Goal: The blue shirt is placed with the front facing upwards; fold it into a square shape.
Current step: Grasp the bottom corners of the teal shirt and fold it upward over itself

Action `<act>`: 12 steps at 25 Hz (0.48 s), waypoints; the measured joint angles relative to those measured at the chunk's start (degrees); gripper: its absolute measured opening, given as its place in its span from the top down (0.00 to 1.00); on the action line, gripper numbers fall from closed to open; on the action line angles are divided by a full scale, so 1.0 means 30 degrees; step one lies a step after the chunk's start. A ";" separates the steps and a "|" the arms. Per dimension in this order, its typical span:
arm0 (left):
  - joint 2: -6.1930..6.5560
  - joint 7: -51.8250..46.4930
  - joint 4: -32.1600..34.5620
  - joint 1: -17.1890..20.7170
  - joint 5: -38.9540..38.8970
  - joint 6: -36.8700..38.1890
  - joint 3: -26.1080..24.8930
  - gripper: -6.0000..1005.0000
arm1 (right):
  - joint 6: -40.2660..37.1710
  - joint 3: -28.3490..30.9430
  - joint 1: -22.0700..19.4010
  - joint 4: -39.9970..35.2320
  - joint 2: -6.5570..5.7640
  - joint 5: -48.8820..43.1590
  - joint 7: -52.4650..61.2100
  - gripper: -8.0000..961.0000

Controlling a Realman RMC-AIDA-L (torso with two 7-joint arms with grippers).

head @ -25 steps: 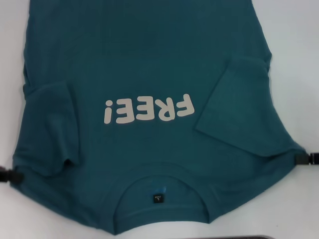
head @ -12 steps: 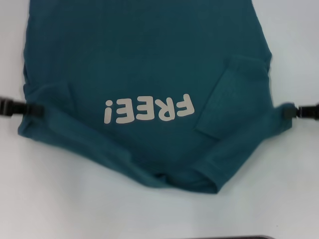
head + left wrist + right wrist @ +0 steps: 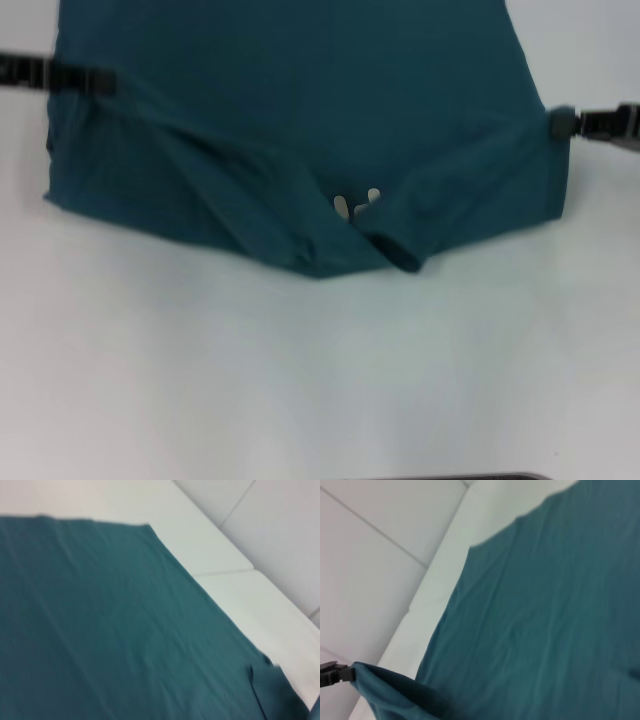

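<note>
The blue shirt point(image 3: 300, 90) lies on the white table point(image 3: 300, 370), and its near part is lifted and doubled over toward the far side. Only a sliver of the off-white print point(image 3: 355, 204) peeks out at the fold. My left gripper point(image 3: 108, 82) is shut on the shirt's left edge. At the right edge, my right gripper point(image 3: 556, 122) is shut on the cloth too. The left wrist view shows flat teal shirt cloth point(image 3: 110, 630). In the right wrist view, a black gripper tip point(image 3: 335, 674) pinches a raised shirt corner point(image 3: 375, 685).
Bare white tabletop spreads in front of the folded shirt. A dark strip point(image 3: 450, 477) runs along the bottom edge of the head view. Table panel seams point(image 3: 225, 572) show beside the shirt in the wrist views.
Both grippers carried the collar end of the shirt away from me, from the near edge up over the chest. The collar and most of the print are now covered.
</note>
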 joint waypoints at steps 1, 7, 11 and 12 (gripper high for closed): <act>0.0096 -0.0028 0.0100 -0.0198 -0.0116 -0.0269 -0.0004 0.95 | -0.0226 -0.0015 0.0136 0.0000 0.0012 0.0145 0.0041 0.95; 0.0564 -0.0223 0.0668 -0.0948 -0.0777 -0.2251 -0.0026 0.95 | -0.2044 -0.0082 0.1036 0.0005 0.0185 0.0905 0.0261 0.95; 0.0906 -0.0229 0.1448 -0.1578 -0.1239 -0.3878 -0.0060 0.95 | -0.2929 -0.0116 0.1729 -0.0003 0.0283 0.1128 0.0265 0.95; 0.0910 -0.0229 0.1489 -0.1691 -0.1244 -0.4193 -0.0060 0.95 | -0.3074 -0.0116 0.1898 -0.0009 0.0292 0.1145 0.0266 0.95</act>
